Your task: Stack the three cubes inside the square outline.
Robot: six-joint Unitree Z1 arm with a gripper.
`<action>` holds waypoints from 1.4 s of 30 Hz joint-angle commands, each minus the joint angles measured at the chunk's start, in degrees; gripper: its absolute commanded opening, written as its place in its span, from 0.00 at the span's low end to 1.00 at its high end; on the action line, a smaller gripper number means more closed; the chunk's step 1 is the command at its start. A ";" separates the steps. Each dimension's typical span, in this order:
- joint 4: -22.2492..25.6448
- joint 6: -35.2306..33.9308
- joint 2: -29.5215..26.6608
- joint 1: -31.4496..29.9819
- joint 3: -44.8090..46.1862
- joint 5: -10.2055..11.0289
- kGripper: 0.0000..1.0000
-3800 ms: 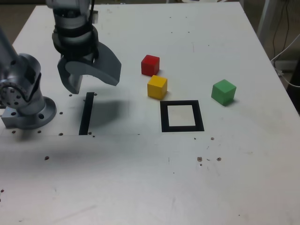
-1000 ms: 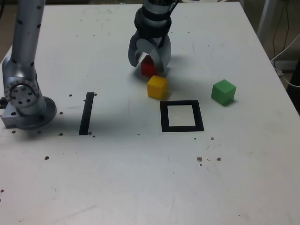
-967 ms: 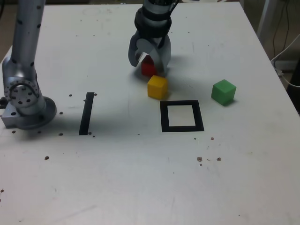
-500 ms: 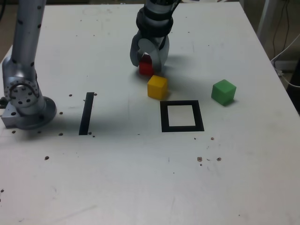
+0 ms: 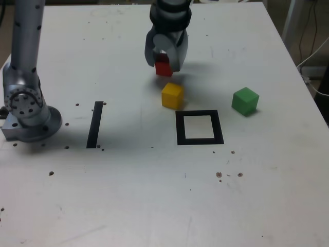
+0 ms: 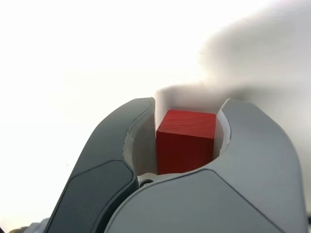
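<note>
I've got the red cube (image 5: 164,67) clamped between my jaws, and the wrist view makes it plain: the block (image 6: 186,141) sits square between the two grey fingers (image 6: 121,160), pressed on both sides, with bright white table behind it. My gripper (image 5: 165,63) hangs over the far middle of the white table (image 5: 154,195) in the exterior view, pointing down, the cube's lower half poking out beneath the fingertips. A shadow falls on the table just to the exterior view's right of me. I cannot tell from these pictures whether the cube touches the surface or rides just above it.

Just nearer than me lies the yellow cube (image 5: 172,95), resting flat on the table and apart from the red one. Near it, on its near side and a little to the exterior view's right, is the square outline (image 5: 199,127), a thick black frame with a white centre, nothing inside it. The green cube (image 5: 244,101) sits well off to the exterior view's right of the yellow one, beside the outline's far right corner, outside the frame.

Over on the exterior view's left, my arm's base (image 5: 28,110) stands at the table edge, and a straight black strip (image 5: 95,124) lies between it and the outline. Small dark specks dot the near part of the table.
</note>
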 commanded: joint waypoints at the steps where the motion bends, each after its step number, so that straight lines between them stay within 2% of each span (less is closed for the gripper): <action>1: 2.07 -1.51 -1.70 -1.25 -1.46 -0.59 0.19; 5: 6.27 -7.77 -3.99 -5.37 -3.81 -1.15 0.19; 9: 9.71 -18.27 -4.75 -12.05 -4.57 -1.80 0.19; 14: 10.34 -31.07 -4.49 -20.29 -3.54 -4.85 0.19; 18: 9.67 -37.55 -3.41 -25.65 -4.01 -7.44 0.19; 22: 8.74 -40.05 -0.56 -27.81 -4.93 -9.79 0.19; 25: 8.10 -41.14 1.84 -28.00 -5.49 -10.69 0.19; 32: 7.57 -44.70 5.88 -27.98 -8.63 -9.81 0.19; 42: 7.52 -45.19 9.45 -27.54 -11.05 -9.52 0.19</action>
